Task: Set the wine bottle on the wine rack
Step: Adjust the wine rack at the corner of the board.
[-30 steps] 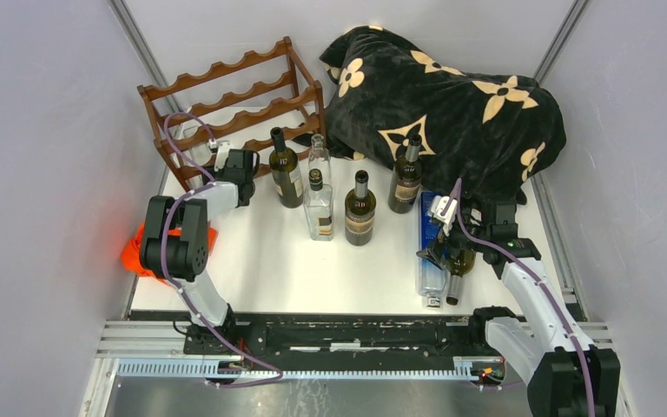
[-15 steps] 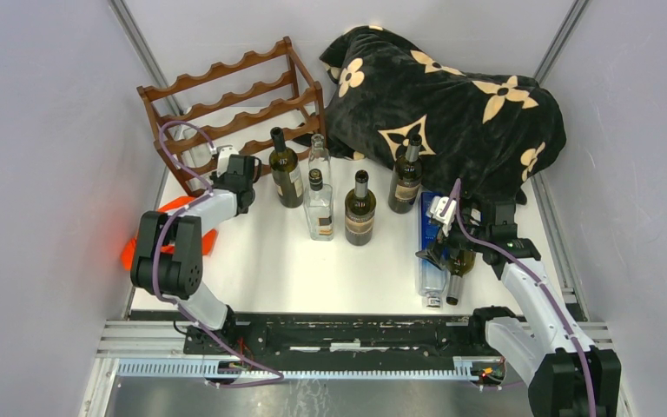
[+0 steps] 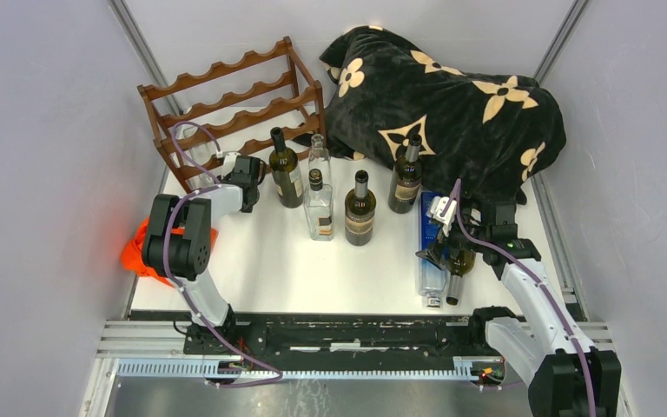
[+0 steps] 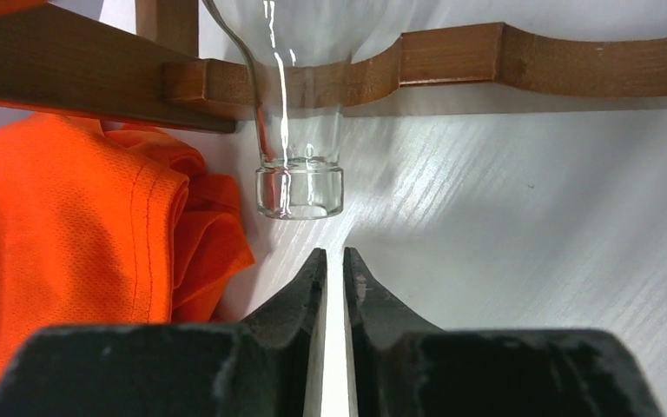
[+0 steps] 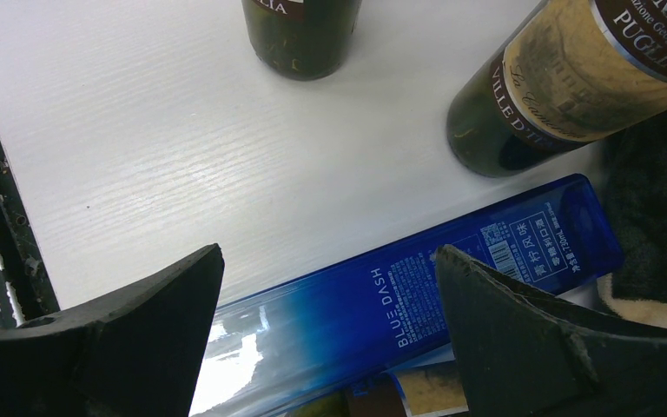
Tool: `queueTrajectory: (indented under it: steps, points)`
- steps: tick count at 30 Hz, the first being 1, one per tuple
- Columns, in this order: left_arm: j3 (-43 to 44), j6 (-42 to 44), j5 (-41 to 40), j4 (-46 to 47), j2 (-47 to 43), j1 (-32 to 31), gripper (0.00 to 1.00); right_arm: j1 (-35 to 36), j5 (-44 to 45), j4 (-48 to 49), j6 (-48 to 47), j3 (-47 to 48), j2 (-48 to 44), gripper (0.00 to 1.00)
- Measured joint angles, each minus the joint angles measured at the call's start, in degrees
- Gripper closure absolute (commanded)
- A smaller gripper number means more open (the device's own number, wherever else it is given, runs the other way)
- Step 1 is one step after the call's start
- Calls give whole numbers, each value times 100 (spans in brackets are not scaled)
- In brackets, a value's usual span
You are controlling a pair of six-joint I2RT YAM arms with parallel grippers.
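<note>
The dark reddish-brown wine rack [image 3: 226, 109] stands at the back left. A clear glass bottle [image 4: 300, 178] lies in its bottom tier, its neck sticking out over the front rail [image 4: 530, 65]. My left gripper [image 3: 247, 171] is shut and empty, its tips [image 4: 330, 254] just short of the bottle's mouth and apart from it. My right gripper [image 3: 439, 248] is open above a blue bottle [image 5: 417, 304] that lies on the table, its fingers spread along the bottle's length. A dark wine bottle [image 3: 458, 268] lies beside the blue one.
Several bottles stand mid-table: dark ones [image 3: 286, 169] [image 3: 360, 208] [image 3: 406, 178] and clear ones [image 3: 318, 208] [image 3: 318, 155]. A black blanket with a flower pattern [image 3: 452, 95] fills the back right. An orange cloth [image 3: 135, 252] lies at the left edge, by the rack's side [image 4: 69, 226].
My left arm's gripper shifted slightly right along the rack's front. The right arm has not moved.
</note>
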Motion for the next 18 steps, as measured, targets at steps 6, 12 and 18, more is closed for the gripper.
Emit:
queueTrajectory:
  steps: [6,12,18]
  points:
    - [90,24,-199,9,0,11,98,7,11,0,-4,0,0,2]
    - [90,83,-358,258,-4,33,98,9,13,0,-11,0,2,2]
    - [-188,232,-557,761,-28,37,98,11,13,0,-13,0,2,2]
